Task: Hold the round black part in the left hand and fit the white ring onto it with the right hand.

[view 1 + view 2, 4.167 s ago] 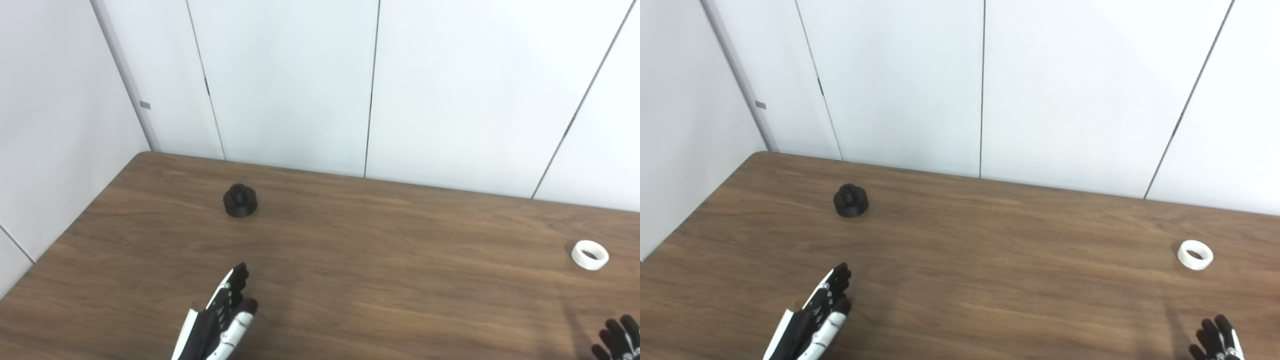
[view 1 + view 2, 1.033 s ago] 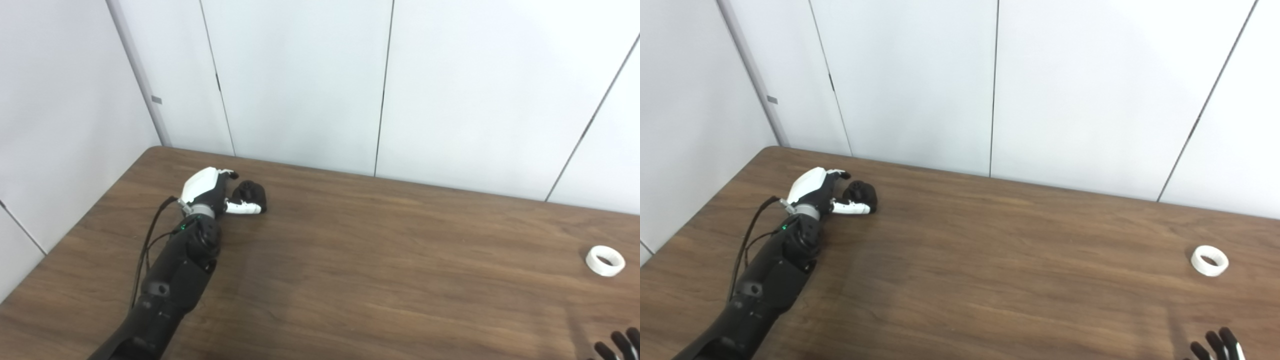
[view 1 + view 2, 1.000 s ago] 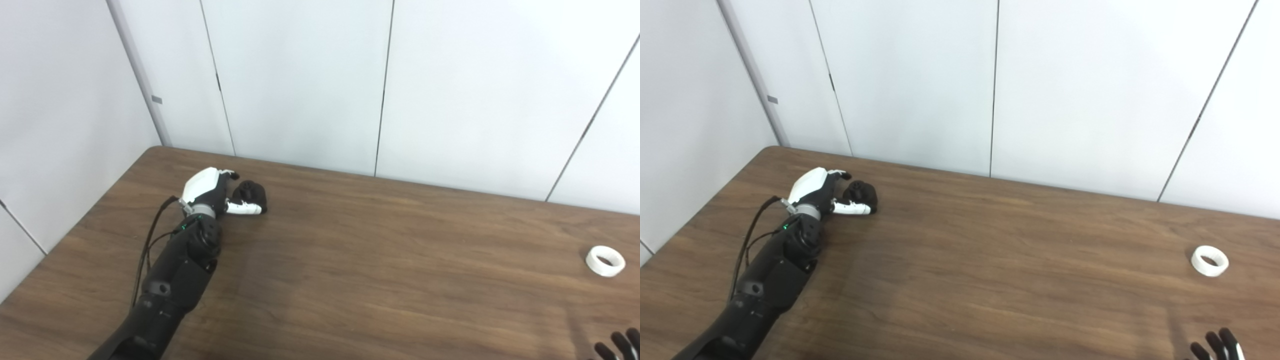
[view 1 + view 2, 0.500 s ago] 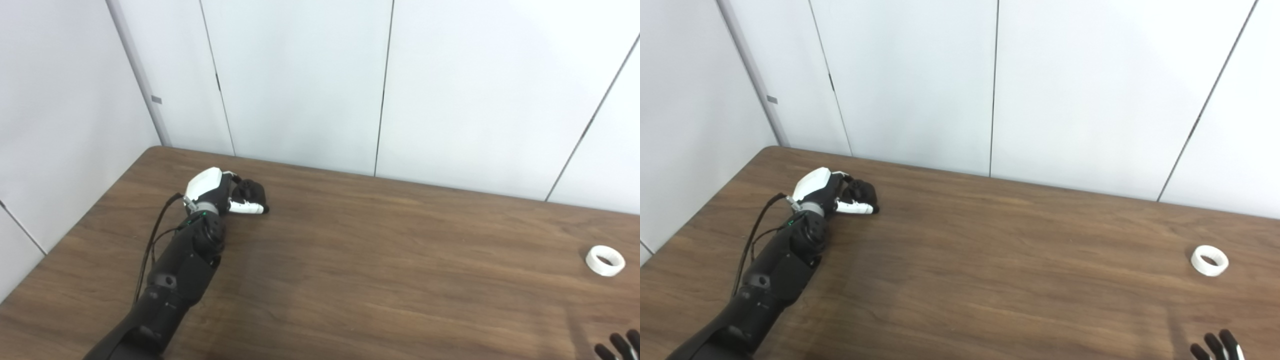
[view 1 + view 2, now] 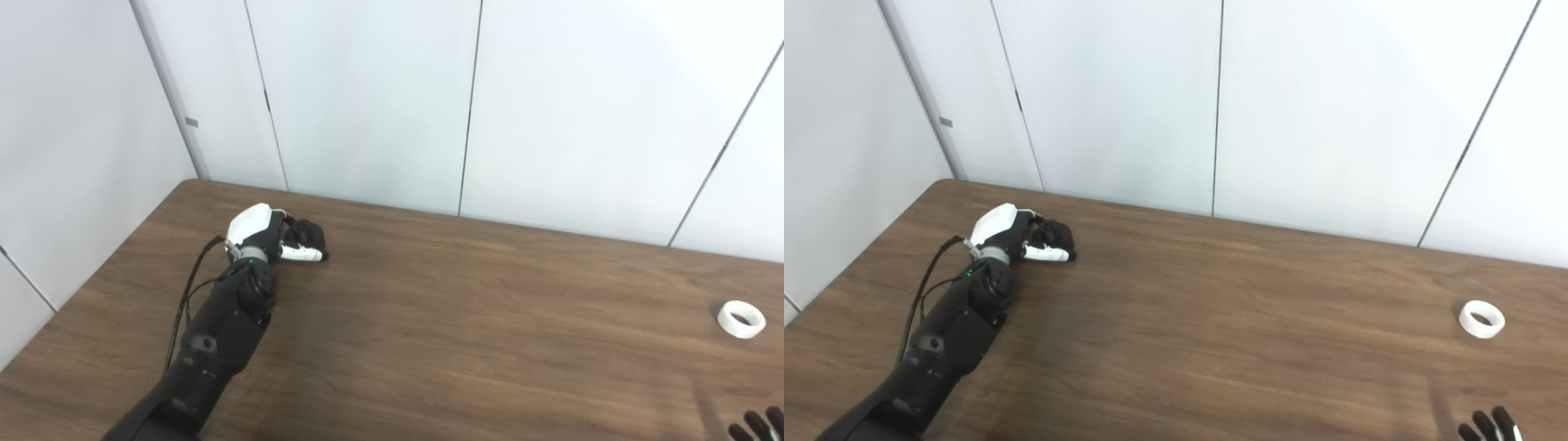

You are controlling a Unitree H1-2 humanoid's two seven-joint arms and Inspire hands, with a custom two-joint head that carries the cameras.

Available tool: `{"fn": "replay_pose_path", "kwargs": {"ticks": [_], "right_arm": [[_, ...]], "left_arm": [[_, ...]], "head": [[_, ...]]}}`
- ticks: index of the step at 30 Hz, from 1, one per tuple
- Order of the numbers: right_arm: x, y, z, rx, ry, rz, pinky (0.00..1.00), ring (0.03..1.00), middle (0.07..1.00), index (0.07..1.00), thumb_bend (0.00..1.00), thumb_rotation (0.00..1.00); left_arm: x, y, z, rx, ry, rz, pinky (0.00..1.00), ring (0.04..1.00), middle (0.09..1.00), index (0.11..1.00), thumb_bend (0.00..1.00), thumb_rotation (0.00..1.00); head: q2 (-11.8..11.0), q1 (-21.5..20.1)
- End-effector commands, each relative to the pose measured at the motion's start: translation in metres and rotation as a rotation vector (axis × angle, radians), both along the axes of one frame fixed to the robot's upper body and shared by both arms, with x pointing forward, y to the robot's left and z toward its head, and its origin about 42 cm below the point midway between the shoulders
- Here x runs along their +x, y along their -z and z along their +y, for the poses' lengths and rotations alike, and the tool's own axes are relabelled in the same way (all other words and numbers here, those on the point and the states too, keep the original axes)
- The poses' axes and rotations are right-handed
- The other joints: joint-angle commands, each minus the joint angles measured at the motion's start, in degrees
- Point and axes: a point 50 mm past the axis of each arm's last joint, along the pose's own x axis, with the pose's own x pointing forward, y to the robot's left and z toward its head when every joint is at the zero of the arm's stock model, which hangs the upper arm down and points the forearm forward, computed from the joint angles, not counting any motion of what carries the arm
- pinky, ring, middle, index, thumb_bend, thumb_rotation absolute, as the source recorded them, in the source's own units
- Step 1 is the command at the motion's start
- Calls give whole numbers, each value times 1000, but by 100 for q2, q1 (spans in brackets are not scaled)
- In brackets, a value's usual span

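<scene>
The round black part (image 5: 309,232) sits at the far left of the brown table (image 5: 465,318). My left hand (image 5: 269,236) reaches out to it. Its fingers curl over the part's back and the white thumb lies across its front, so the hand is closed on the part. The part looks to be at table level. The white ring (image 5: 741,319) lies flat near the table's right edge, free. Only the spread fingertips of my right hand (image 5: 1488,427) show at the bottom right corner, well in front of the ring and holding nothing.
White wall panels (image 5: 367,98) stand right behind the table's far edge, and a side wall stands on the left. A black cable (image 5: 184,300) runs along my left forearm.
Since 4.2 s ago my left arm has stretched out to the black part. In the last second its fingers have closed round the part. The right hand sank slightly at the frame's bottom.
</scene>
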Motion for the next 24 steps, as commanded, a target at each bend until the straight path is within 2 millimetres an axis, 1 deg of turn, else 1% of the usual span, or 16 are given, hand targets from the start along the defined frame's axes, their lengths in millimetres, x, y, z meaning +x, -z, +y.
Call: {"fn": "replay_pose_path", "kwargs": {"ticks": [1,3,5,7,8,9,11,15,24], "right_arm": [[-4,-2,2,-1,6,-6,854,927,958,983,499,1000],[-4,-2,1,-2,6,-8,848,924,956,983,498,1000],[-4,-2,1,1,6,-8,849,923,960,985,496,1000],[-4,-2,1,2,4,-9,856,923,962,987,493,1000],[-4,-2,1,1,3,-9,858,924,961,987,495,1000],[-4,-2,1,0,2,-9,859,924,961,987,497,1000],[-4,-1,1,-4,3,-7,863,926,959,986,507,1000],[-3,-1,0,-6,4,-8,863,927,957,984,513,1000],[-3,-1,0,0,5,-3,866,930,958,987,512,1000]], "left_arm": [[12,-30,8,40,-6,-72,1000,954,875,716,915,355],[12,-30,8,44,-6,-74,1000,950,868,704,915,355],[12,-30,8,42,-7,-79,1000,942,857,673,906,332],[12,-30,9,28,-9,-81,1000,944,858,625,869,286],[13,-30,9,23,-10,-84,1000,946,859,573,781,219],[13,-30,10,12,-13,-90,1000,949,860,532,655,148],[13,-30,10,-8,-17,-110,1000,953,853,492,547,77],[12,-30,12,-20,-14,-131,1000,943,828,483,525,52],[10,-32,11,1,9,-152,1000,919,810,482,522,47]], "head": [[8,0],[8,0],[8,0],[8,0],[8,0],[8,0],[8,0],[8,0],[31,-4]]}}
